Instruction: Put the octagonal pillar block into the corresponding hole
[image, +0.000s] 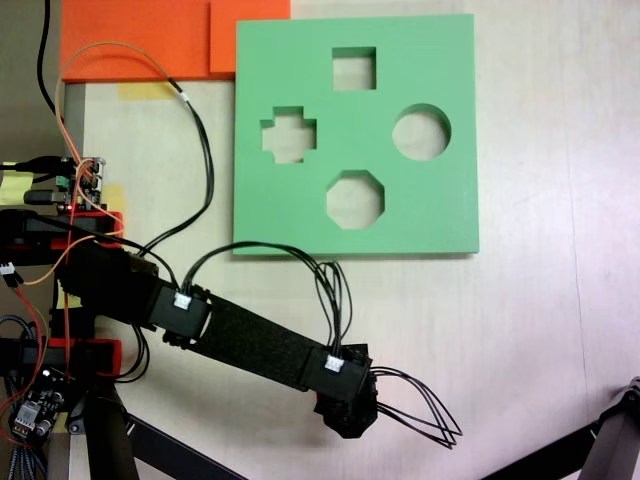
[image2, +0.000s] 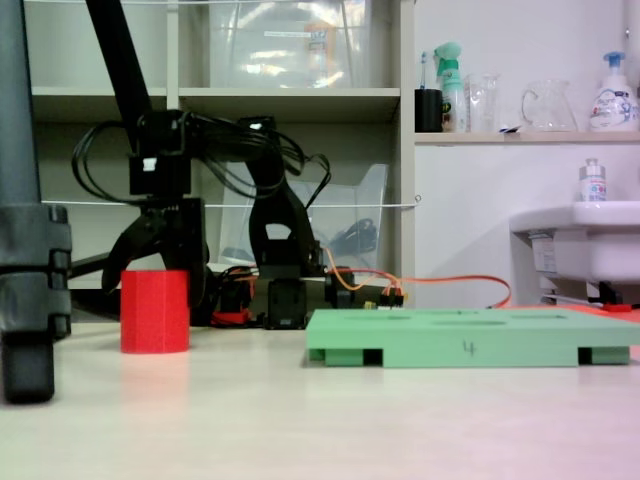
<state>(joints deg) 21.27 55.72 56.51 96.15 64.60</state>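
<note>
The octagonal pillar block (image2: 155, 311), a bright red foam prism, stands upright on the table left of the green board (image2: 470, 345). My gripper (image2: 160, 262) hangs right over it, partly shut, with one black jaw down each side of the block. In the top-down fixed view the gripper head (image: 345, 412) covers the block. The green board (image: 440, 200) lies flat further up, and its eight-sided hole (image: 355, 199) sits near the lower edge, empty. Cross, square and round cutouts are beside it.
Orange foam sheets (image: 130, 40) lie at the top left, touching the green board's corner. The arm's base, circuit boards and cables (image: 70, 190) crowd the left edge. A black stand leg (image: 612, 430) enters at the lower right, and a thick black post (image2: 25, 250) stands close on the left.
</note>
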